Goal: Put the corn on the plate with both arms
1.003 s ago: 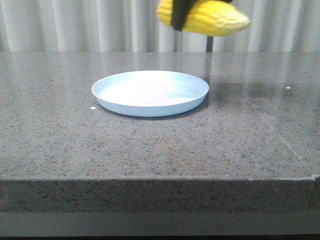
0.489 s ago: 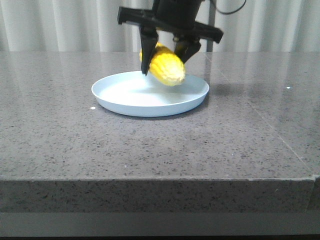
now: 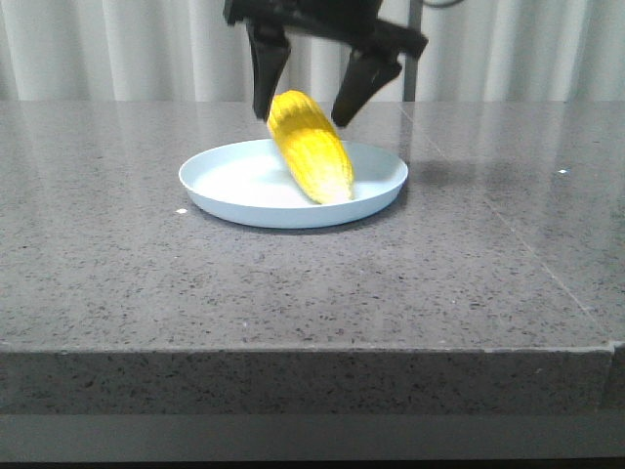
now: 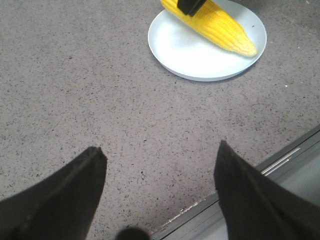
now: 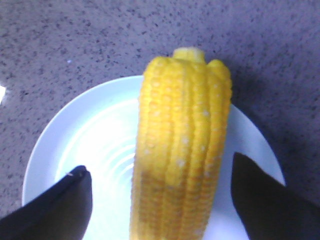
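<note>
Lying in the plate (image 3: 215,186), the corn (image 3: 309,147) sits between the right gripper (image 3: 305,115)'s spread fingers (image 5: 60,200), touching neither. Only the left wrist view shows the left gripper (image 4: 160,192), open and empty above bare worktop (image 4: 75,90).

I'm looking at what is reading as a lab or test bench rather than a home. A thick slab of speckled grey stone (image 3: 293,293) is serving as the table, with a metal rail (image 4: 280,162) running along its edge in the left wrist view. Pale pleated curtains (image 3: 117,49) are closing off the whole background. A dark post (image 3: 411,83) is standing behind the table. I'm not seeing anything more to name the room.
</note>
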